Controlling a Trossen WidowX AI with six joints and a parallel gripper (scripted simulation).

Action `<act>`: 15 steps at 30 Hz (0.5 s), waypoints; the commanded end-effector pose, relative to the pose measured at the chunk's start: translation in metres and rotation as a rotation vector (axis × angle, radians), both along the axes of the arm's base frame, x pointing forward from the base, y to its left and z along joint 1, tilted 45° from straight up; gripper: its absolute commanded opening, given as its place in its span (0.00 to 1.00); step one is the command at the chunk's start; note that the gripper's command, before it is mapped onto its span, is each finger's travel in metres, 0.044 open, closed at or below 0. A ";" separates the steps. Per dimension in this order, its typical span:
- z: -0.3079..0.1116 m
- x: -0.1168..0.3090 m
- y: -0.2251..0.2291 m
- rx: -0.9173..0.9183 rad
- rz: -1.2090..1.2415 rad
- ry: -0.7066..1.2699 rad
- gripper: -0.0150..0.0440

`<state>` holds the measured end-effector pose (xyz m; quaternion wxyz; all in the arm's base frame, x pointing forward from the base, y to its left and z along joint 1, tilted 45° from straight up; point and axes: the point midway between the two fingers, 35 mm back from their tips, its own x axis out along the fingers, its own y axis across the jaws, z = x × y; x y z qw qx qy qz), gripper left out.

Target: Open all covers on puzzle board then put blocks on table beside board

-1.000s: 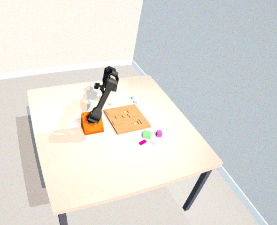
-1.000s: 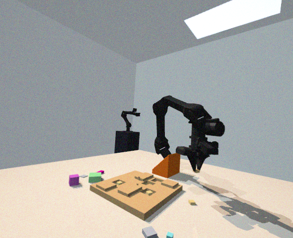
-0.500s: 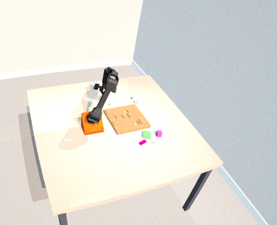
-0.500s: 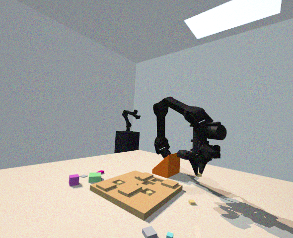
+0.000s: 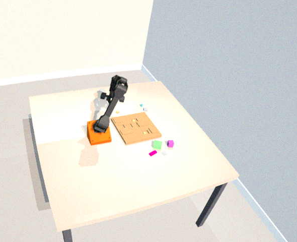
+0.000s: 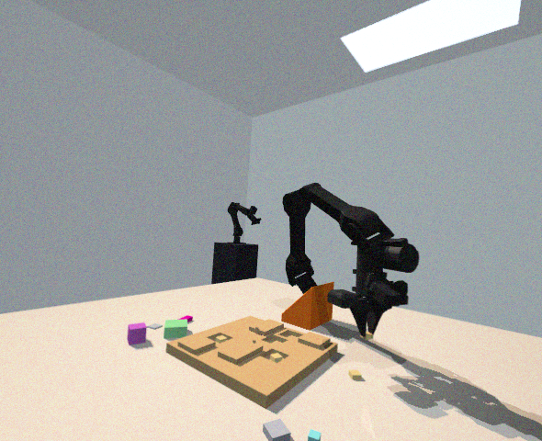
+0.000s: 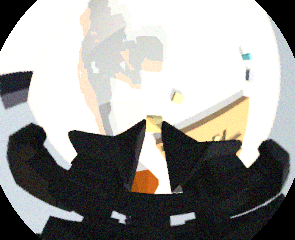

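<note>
My gripper [image 6: 367, 334] [image 7: 154, 124] is shut on a small yellow block [image 6: 369, 336] [image 7: 154, 120], off the board over the table; its height is hard to judge. The wooden puzzle board [image 5: 129, 139] [image 6: 266, 381] [image 7: 232, 111] lies flat with several raised covers, such as one cover [image 6: 196, 344] and another cover [image 6: 239, 352]. One yellow block [image 5: 133, 120] [image 6: 276, 356] and another yellow block [image 5: 144, 132] [image 6: 220, 337] sit in uncovered wells. Two other wells look uncovered and empty. A loose yellow block [image 5: 117, 112] [image 6: 355, 375] [image 7: 177, 97] rests on the table beside the board.
A green block [image 5: 157, 144] [image 6: 175, 328], purple cube [image 5: 170, 143] [image 6: 136, 333], magenta piece [image 5: 152, 153] and pale flat piece [image 5: 164, 153] lie off one board side. A grey block [image 5: 145, 109] [image 6: 276, 430] and cyan block [image 5: 141, 105] [image 6: 314, 435] lie off another. The orange base [image 5: 99, 137] stands beside the board.
</note>
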<state>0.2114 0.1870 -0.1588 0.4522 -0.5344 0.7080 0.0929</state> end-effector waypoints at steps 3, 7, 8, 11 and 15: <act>-0.010 -0.002 -0.012 -0.014 0.003 0.011 0.39; -0.014 -0.002 -0.016 -0.014 0.003 0.011 0.39; -0.016 -0.002 -0.018 -0.014 0.003 0.011 0.39; -0.019 -0.002 -0.021 -0.014 0.003 0.010 0.39; -0.024 -0.003 -0.026 -0.015 0.003 0.010 0.39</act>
